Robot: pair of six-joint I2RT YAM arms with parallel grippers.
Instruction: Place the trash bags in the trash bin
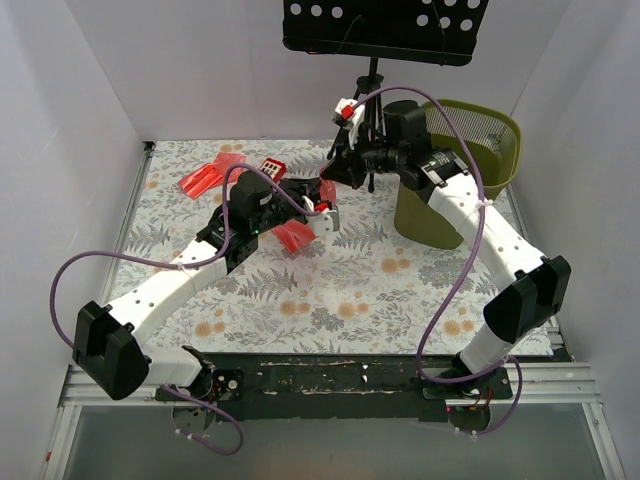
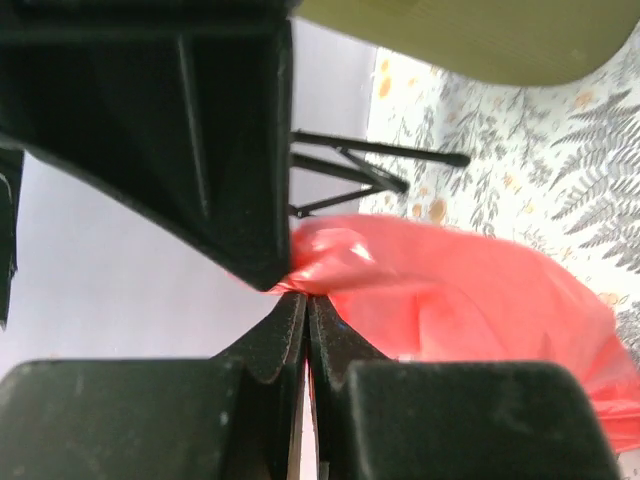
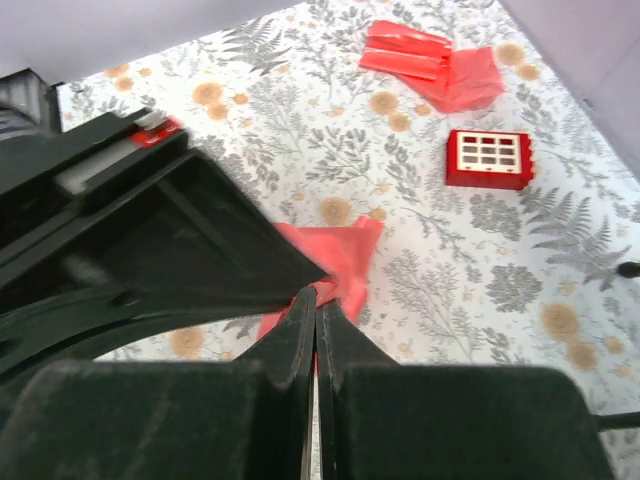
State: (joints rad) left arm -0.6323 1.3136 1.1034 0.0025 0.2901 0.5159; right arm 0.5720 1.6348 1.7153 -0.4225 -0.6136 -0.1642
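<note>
I'm seeing the floral bench [image 1: 400,290] carrying everything. Trash bin [image 1: 480,140] is standing upright at the far R side, just behind the R forearm. Black music stand [image 1: 385,30] is sitting at the far edge, centre.

L pincer [image 2: 300,295] is clamping tight on a trash bag [image 2: 450,300] around mid-bench, well apart from the bin, w/ film bulging out past the tips. R pincer [image 3: 315,300] is also pinching closed, w/ the same red bag [image 3: 340,255] caught at its tips.

Spare bags [image 3: 430,62] are lying flat at far L. Small red box [image 3: 488,160] is sitting near them.
</note>
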